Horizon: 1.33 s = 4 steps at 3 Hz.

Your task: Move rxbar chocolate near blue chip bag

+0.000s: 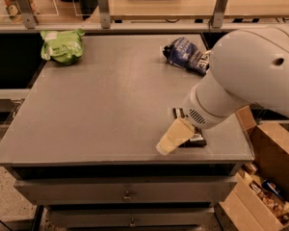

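Tabletop [101, 109] space on the right is taken up by the robot's white arm [250, 76], which is reached down toward the front right corner. A blue chip bag [185, 54] is seen at the far right, partly hidden by the arm, and a green bag [62, 44] at the far left. The gripper [176, 136] is set over the chocolate bar [198, 139] near the front edge, well apart from the blue bag. It is not closed on the bar. Lining up the open gripper over the bar is judged to be the step in hand. A sure hold is called for next, then a carry toward the blue bag.
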Tool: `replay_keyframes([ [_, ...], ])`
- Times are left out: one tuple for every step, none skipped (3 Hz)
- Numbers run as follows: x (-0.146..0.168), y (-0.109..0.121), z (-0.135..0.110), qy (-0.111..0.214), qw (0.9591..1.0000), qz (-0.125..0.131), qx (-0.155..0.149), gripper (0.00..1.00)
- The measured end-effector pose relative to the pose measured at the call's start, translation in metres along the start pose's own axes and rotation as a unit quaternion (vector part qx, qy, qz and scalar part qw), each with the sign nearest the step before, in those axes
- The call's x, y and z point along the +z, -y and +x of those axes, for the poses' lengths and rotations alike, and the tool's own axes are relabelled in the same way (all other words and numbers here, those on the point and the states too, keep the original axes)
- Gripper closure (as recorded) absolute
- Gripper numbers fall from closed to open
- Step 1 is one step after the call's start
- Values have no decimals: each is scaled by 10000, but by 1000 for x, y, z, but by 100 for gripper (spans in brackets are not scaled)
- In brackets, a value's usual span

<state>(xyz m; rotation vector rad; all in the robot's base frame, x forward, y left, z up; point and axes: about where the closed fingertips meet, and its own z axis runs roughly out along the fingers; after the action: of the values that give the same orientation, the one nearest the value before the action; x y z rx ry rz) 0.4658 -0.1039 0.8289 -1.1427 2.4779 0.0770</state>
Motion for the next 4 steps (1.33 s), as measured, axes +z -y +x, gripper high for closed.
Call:
replay_keyframes([
  [15, 17, 5, 114, 9997, 124, 154, 0],
  [24, 27, 10, 217, 9994, 153, 216, 0],
  [31, 30, 10, 249, 9994, 118, 224, 18],
  [32, 32, 11, 250, 9993, 42, 288, 41],
])
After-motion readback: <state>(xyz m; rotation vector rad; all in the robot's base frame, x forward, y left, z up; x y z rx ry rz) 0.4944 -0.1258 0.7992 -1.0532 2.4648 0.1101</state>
